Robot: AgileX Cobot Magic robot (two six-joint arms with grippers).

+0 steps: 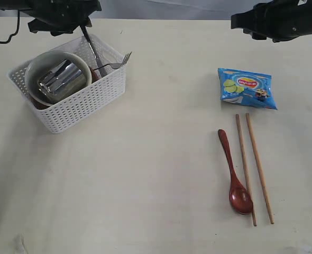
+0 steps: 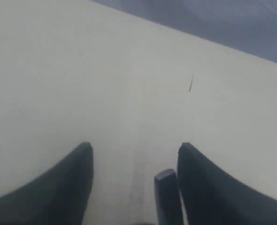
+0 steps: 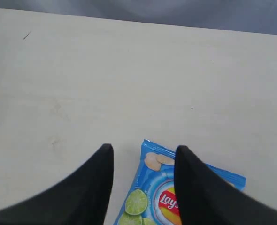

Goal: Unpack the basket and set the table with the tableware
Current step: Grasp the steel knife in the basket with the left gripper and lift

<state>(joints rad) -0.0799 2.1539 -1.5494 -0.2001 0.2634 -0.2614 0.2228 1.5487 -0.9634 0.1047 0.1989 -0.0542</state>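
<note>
The white basket (image 1: 87,103) stands at the table's (image 1: 145,174) far left. In it lies a cream bowl (image 1: 39,66) with a shiny steel cup (image 1: 63,79) on its side. A knife (image 1: 95,58) and a fork (image 1: 116,63) lean against the basket's far right corner. My left gripper (image 1: 79,24) hangs over that corner. Its fingers (image 2: 77,173) stand apart, open, with the knife's dark handle end (image 2: 165,197) beside one of them. A red-brown spoon (image 1: 235,174) and two chopsticks (image 1: 245,169) lie at the right. My right gripper (image 3: 144,150) is open and holds nothing.
A blue snack packet (image 1: 247,88) lies at the right, beyond the chopsticks, directly under my right gripper (image 1: 243,22); the same packet (image 3: 148,197) shows between its fingers. A sliver of red-brown rim (image 1: 94,75) peeks out beside the bowl inside the basket.
</note>
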